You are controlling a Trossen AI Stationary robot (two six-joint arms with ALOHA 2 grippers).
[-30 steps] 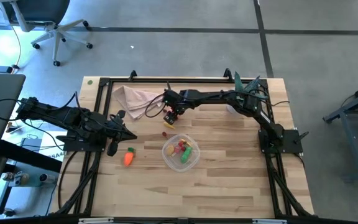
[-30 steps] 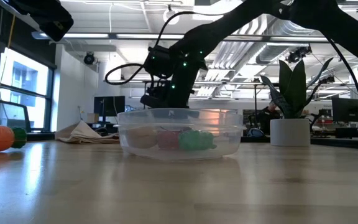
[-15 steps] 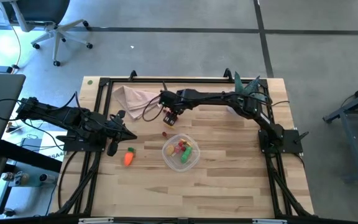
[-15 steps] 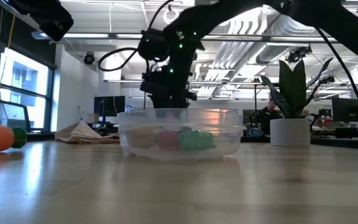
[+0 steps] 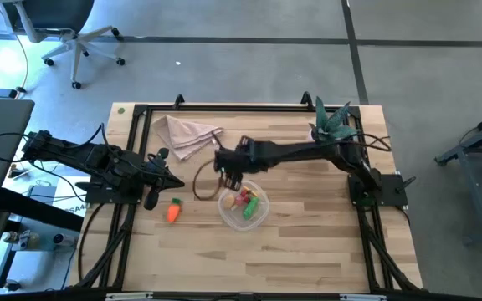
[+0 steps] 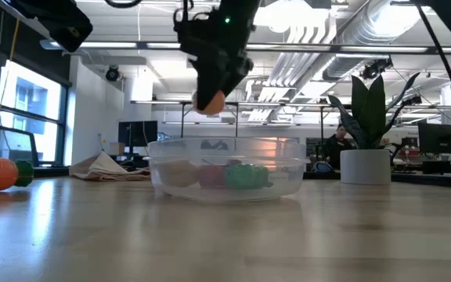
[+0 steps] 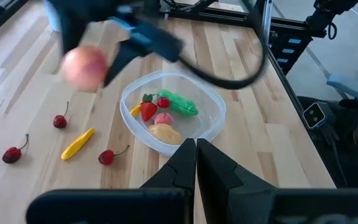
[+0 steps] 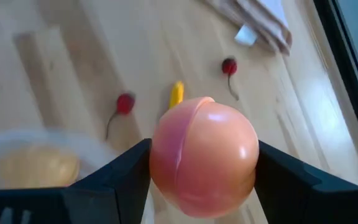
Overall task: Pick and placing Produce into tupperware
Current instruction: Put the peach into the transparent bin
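On the near middle of the table (image 5: 308,251) sits one round clear tub (image 5: 243,204), holding several pieces, among them a green pepper (image 7: 178,103), a red strawberry (image 7: 148,110), a pink piece (image 7: 161,119), a small yellow piece and a tan potato (image 7: 162,132). To its left lies one orange carrot (image 5: 172,211) with a green top. Just beyond the tub, three red cherries (image 7: 59,121) with stems and one small yellow piece (image 7: 78,144) lie loose on the wood.

The left gripper (image 5: 151,199) rests at the table's left edge beside the carrot, its fingers (image 7: 209,168) together. The right gripper (image 5: 227,174) hangs above the tub's far-left rim, its fingers (image 8: 114,177) clamped on one peach (image 8: 203,155), a smooth pink-orange ball with a seam down its side. A loop of dark cable (image 5: 201,180) droops from that arm next to the tub.

Farther back lie a crumpled beige cloth (image 5: 182,132) at the far left and a potted green plant (image 5: 329,124) at the far right.
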